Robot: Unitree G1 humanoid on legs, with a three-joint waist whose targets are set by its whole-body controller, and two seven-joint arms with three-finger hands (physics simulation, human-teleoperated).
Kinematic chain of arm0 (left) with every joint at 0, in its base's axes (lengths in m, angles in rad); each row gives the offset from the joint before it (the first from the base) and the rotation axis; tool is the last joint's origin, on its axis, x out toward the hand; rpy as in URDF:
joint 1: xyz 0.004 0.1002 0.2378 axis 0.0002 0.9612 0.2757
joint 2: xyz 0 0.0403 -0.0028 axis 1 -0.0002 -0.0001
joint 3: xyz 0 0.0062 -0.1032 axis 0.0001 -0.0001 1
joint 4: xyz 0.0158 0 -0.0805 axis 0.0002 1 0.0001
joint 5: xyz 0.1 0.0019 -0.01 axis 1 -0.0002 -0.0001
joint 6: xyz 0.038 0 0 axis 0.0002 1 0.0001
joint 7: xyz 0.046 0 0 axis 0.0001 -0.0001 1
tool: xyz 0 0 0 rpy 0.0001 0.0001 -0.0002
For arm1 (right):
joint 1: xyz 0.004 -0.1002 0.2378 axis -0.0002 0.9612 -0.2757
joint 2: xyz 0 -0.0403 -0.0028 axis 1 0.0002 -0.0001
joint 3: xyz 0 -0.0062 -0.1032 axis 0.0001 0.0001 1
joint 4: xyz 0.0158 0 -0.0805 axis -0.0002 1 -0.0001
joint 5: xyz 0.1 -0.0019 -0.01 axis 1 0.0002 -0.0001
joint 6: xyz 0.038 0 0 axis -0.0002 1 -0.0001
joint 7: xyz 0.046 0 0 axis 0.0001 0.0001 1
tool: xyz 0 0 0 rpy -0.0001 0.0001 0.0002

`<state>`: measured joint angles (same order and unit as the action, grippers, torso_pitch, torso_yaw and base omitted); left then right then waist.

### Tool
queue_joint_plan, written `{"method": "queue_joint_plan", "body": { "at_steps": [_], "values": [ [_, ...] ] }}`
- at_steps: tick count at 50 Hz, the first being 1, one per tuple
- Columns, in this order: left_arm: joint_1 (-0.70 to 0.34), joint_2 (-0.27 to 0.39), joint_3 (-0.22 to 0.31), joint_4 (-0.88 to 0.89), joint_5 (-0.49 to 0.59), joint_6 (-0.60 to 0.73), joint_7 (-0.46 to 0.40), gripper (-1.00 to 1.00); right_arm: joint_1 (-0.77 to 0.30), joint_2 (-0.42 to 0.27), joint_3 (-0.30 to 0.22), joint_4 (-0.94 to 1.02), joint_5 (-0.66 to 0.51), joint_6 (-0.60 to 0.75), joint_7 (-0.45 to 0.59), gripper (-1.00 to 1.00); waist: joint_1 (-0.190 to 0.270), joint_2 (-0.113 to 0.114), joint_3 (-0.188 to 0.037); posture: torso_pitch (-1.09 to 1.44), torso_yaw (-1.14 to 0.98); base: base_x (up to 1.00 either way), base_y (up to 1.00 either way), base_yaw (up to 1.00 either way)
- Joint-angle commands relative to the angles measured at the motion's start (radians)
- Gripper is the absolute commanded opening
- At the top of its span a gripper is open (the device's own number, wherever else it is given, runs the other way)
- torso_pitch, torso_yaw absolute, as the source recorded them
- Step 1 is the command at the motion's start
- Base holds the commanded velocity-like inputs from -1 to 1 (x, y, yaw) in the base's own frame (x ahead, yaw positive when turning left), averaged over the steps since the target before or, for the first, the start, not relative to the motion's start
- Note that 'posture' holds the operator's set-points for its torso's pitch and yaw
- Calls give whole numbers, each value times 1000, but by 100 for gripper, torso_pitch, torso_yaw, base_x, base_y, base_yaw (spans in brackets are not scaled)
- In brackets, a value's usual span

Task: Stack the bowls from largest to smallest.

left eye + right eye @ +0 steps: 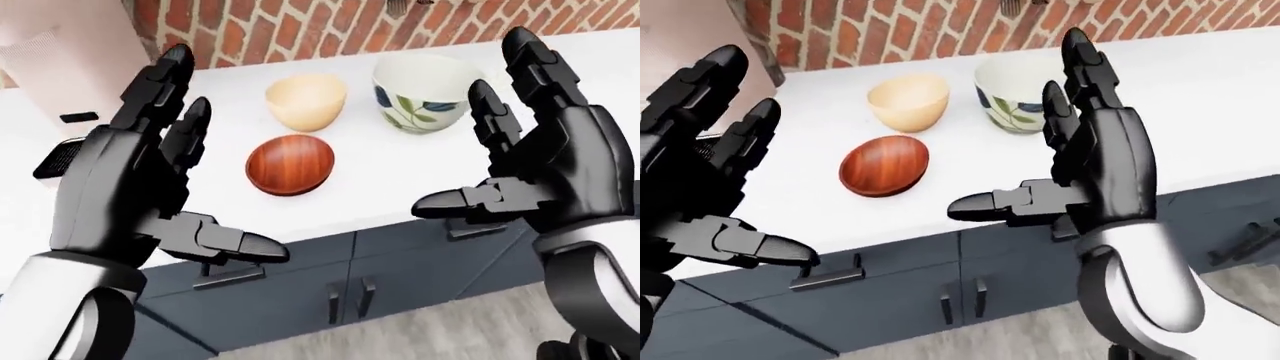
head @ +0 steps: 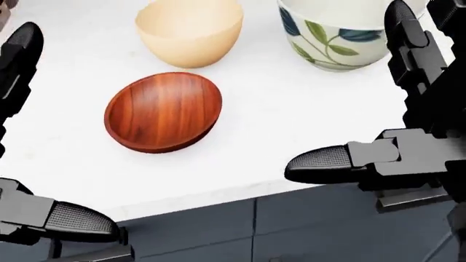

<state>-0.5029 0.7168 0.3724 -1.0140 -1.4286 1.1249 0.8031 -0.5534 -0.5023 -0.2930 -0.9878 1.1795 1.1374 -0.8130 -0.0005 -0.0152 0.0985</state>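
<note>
Three bowls sit apart on the white counter (image 1: 400,180). A dark red wooden bowl (image 1: 290,163) lies nearest the counter's edge. A pale tan bowl (image 1: 306,100) stands above it in the left-eye view. A larger white bowl with a leaf pattern (image 1: 424,93) stands to the right of the tan one. My left hand (image 1: 195,169) is open, raised at the left of the red bowl. My right hand (image 1: 480,142) is open, raised at the right, below the leaf bowl. Both hands are empty and touch no bowl.
A brick wall (image 1: 300,30) runs behind the counter. A pale appliance (image 1: 50,67) stands at the left, with a dark object (image 1: 60,161) beside it. Dark grey cabinet doors with handles (image 1: 350,296) lie below the counter edge.
</note>
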Motion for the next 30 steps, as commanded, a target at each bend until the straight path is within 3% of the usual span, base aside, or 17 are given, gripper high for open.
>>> {"method": "queue_joint_plan", "body": {
  "at_steps": [1, 5, 7, 8, 9, 10, 14, 17, 20, 21, 22, 24, 25, 27, 30],
  "values": [
    [-16, 20, 36, 3, 12, -35, 19, 100, -26, -4, 0, -20, 10, -16, 9, 100, 5, -7, -34, 0, 0, 9, 0, 0],
    [-8, 38, 48, 4, -2, -49, 20, 100, -49, -4, 6, -17, 32, -8, -14, 100, -2, 38, -34, 0, 0, 20, 0, 0],
    [0, 43, 56, 2, -5, -54, 16, 100, -57, -6, 9, -15, 38, -7, -21, 100, -11, 88, -46, 0, 0, 22, 0, 0],
    [4, 44, 57, 3, 0, -56, 10, 100, -59, -6, 10, -15, 39, -8, -23, 100, -11, 127, -65, 0, 0, 22, 0, 0],
    [7, 42, 57, 3, 7, -58, 4, 100, -61, -6, 13, -14, 37, -8, -25, 100, 1, 86, -51, 0, 0, 23, 0, 0],
    [11, 41, 57, 3, 14, -59, -3, 100, -60, -5, 16, -13, 34, -8, -25, 100, -7, 101, -44, 0, 0, 22, 0, 0],
    [11, 41, 60, 8, 23, -60, -12, 100, -55, 0, 20, -10, 12, -9, -11, 100, 2, 79, -61, 0, 0, 14, 0, 0],
    [4, 38, 53, 14, 35, -57, -19, 100, -53, 4, 18, -2, -3, -8, 7, 100, 6, 49, -62, 0, 0, 6, -6, 0],
    [0, 38, 53, 9, 26, -56, -12, 100, -50, 10, 14, -6, -9, -7, 15, 100, 4, 52, -67, 0, 0, 7, -21, 0],
    [-2, 38, 51, 8, 24, -55, -10, 100, -49, 13, 14, -5, -16, -10, 22, 100, 6, 41, -68, 0, 0, 6, 0, 0],
    [-4, 40, 52, 9, 19, -55, -7, 100, -50, 14, 14, -5, -19, -10, 25, 100, 14, 10, -55, 0, 0, 0, 0, 0],
    [-7, 48, 56, 14, 13, -57, -7, 100, -52, 13, 9, -9, -23, -10, 31, 100, 18, -39, -62, 0, 0, 0, 0, 0],
    [-8, 55, 63, 15, -1, -58, 0, 100, -55, 11, 10, -9, -27, -9, 35, 100, 14, 14, -48, 0, 0, 0, 0, 0],
    [-8, 72, 74, 19, -20, -65, 7, 100, -65, 10, 7, -10, -13, -3, 27, 100, 9, 6, -51, 0, 0, 0, 0, 0],
    [8, 97, 94, 15, -51, -81, 17, 100, -84, -1, 1, -4, 19, -7, 13, 100, -3, 25, -35, 0, 0, 0, 0, 0]
  ]
}}
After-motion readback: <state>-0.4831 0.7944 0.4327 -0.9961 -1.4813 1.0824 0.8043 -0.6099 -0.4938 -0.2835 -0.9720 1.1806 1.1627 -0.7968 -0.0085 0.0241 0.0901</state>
